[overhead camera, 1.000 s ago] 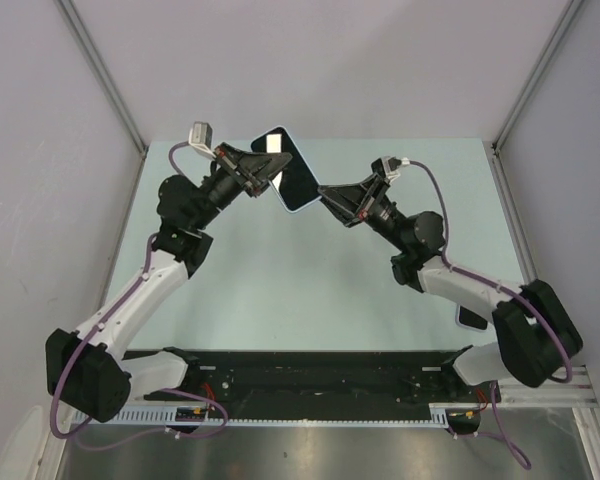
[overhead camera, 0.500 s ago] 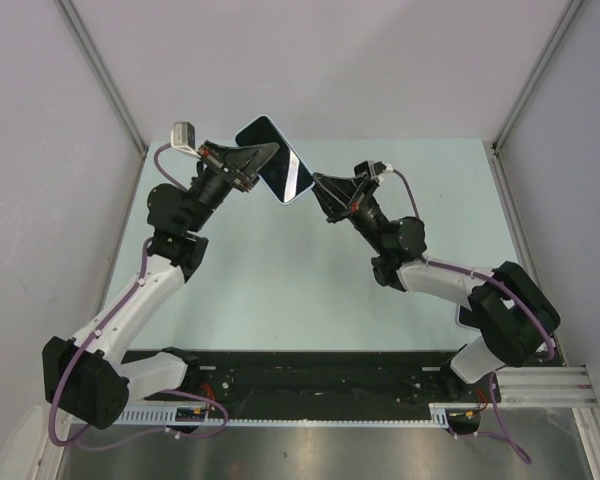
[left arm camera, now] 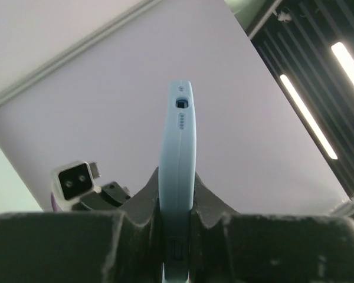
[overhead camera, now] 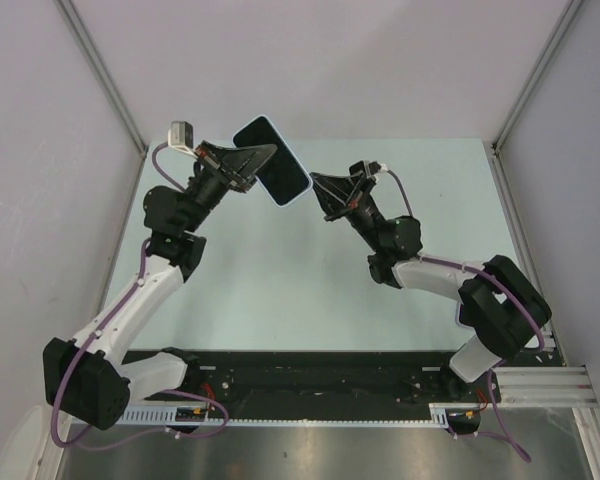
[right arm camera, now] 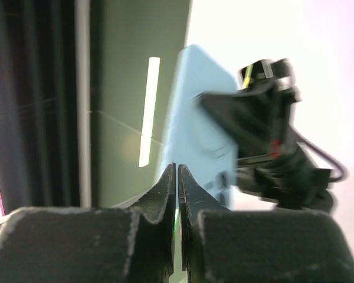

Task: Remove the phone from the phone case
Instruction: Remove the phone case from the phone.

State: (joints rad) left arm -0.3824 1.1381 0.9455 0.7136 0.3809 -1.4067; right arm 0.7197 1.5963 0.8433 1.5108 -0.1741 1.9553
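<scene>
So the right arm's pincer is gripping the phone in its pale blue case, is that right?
No, the left pincer grips the phone in its pale blue case, as the left wrist view shows; the right pincer is shut on nothing.

We find the phone (overhead camera: 270,160) in its phone case (left arm camera: 177,153), held between the left gripper's (overhead camera: 263,160) fingers above the table's (overhead camera: 280,270) eleven o'clock part. The right gripper (overhead camera: 315,181) lies at the case's four o'clock, just beside it.
</scene>
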